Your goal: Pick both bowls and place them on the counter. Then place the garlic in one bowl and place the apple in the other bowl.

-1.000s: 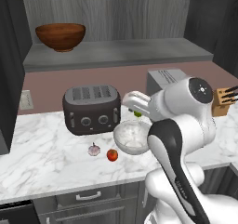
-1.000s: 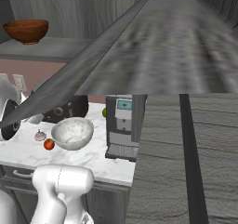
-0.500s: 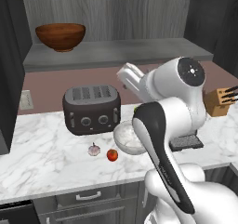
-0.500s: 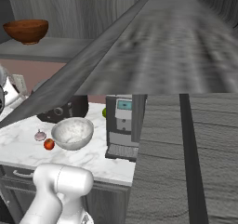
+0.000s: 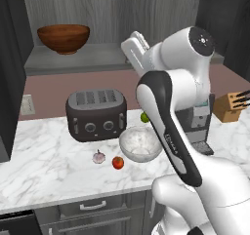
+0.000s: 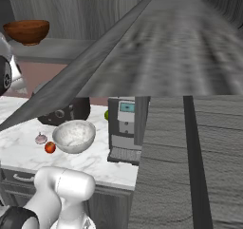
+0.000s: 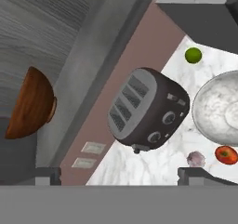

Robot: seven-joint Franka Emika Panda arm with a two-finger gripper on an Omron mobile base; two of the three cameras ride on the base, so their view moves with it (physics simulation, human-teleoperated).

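Next, wooden bowl [image 5: 64, 38] on shelf [image 5: 83, 61], ten o'clock of toaster [image 5: 96, 114]: rigid, glossy, probably slippery (grip rim). Pincer [image 7: 119, 183] spread, empty.

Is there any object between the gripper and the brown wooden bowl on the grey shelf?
Nothing visible blocks it. In the hand view, the wooden bowl sits alone on the shelf, with open air toward the gripper. The toaster stands lower, on the counter, below that path.
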